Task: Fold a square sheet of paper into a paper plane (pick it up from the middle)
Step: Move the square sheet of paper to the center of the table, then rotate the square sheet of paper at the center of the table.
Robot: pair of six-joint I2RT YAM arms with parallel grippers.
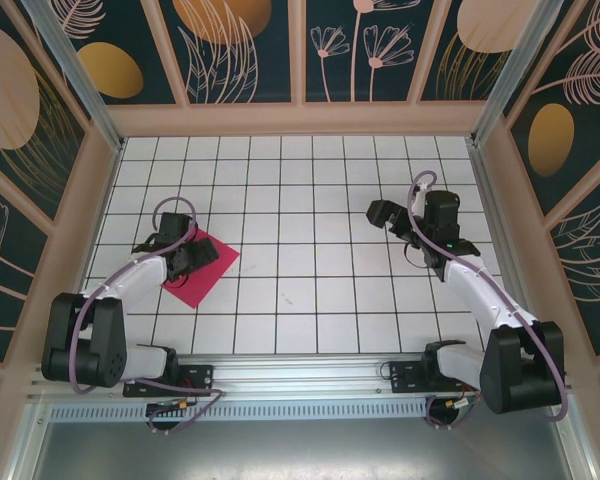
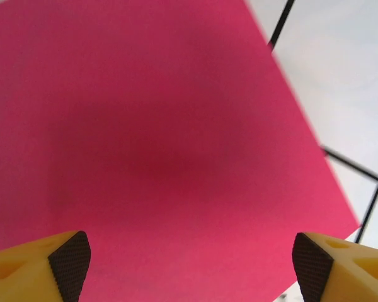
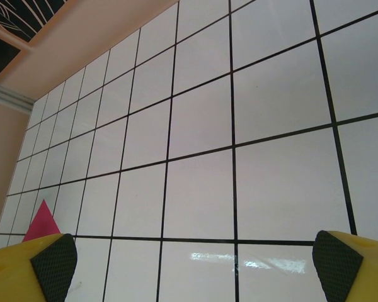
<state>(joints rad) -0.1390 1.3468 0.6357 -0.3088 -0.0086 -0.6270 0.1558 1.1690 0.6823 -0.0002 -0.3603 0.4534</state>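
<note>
Where the square sheet of paper (image 1: pixel 205 275) lies: flat on the tiled table (image 1: pixel 310 290), left side.
Left gripper (image 2: pixel 189 261): jaws spread, over the sheet's middle.
Right gripper (image 3: pixel 195 264): jaws spread, above bare tiles.

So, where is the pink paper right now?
In the top view, the square sheet of paper lies flat at the left, directly beneath the left hand.
</note>
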